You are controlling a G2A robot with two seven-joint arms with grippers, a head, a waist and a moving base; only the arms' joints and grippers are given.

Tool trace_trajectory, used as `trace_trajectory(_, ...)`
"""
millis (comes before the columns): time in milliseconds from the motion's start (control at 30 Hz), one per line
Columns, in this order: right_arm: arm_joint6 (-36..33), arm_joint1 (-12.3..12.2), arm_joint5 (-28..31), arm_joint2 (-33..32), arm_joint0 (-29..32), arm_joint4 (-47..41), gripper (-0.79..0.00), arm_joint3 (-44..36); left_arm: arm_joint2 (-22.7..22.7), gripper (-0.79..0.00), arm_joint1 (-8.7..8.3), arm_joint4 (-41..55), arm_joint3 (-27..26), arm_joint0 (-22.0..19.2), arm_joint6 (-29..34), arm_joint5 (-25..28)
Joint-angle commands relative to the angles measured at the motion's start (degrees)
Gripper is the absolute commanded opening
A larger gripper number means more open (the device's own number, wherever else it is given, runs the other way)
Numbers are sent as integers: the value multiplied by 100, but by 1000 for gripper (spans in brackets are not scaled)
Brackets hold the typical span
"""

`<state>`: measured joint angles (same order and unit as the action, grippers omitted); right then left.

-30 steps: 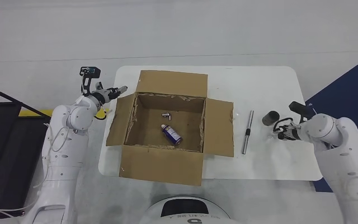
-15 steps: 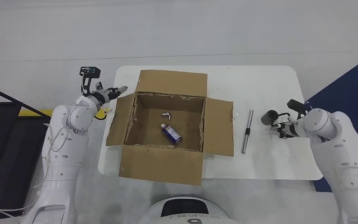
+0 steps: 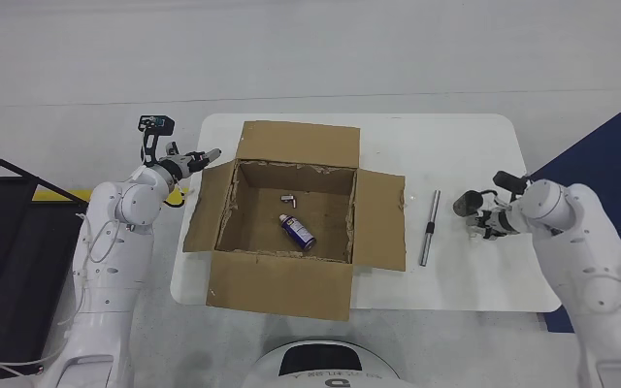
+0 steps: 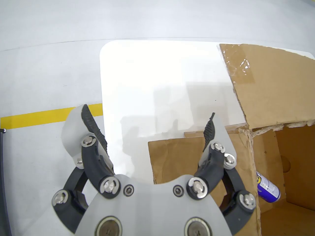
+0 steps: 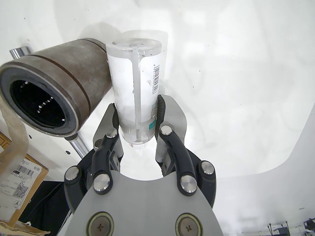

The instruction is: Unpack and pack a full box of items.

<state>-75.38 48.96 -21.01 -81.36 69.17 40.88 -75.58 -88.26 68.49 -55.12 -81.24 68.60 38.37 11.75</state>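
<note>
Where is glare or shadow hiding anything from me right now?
Left wrist view: the table glares white, and tape on the box flap glints. Right wrist view: soft shadows lie behind the clear tube in the right claw and the metal sleeve. Top view: the box floor is shaded, yet the spray can shows plainly.

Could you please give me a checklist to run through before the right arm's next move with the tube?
1. Right gripper shut on the clear tube: ok.
2. Clear tube free of the metal cylinder: cannot tell; they overlap in the right wrist view.
3. Left gripper open and empty: ok.
4. Box flaps folded open: ok.
5. Box emptied: not ok; spray can and small part lie inside.
</note>
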Motion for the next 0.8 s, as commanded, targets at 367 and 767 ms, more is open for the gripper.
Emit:
trace_trajectory(367, 273, -140, 507, -1323, 576, -1081, -785, -260, 0, 0, 0, 0, 0, 0, 0, 0)
trace_trajectory(767, 795, -47, 2786, -3058, 2620, -4232, -785, -2810, 0, 0, 0, 0, 0, 0, 0, 0)
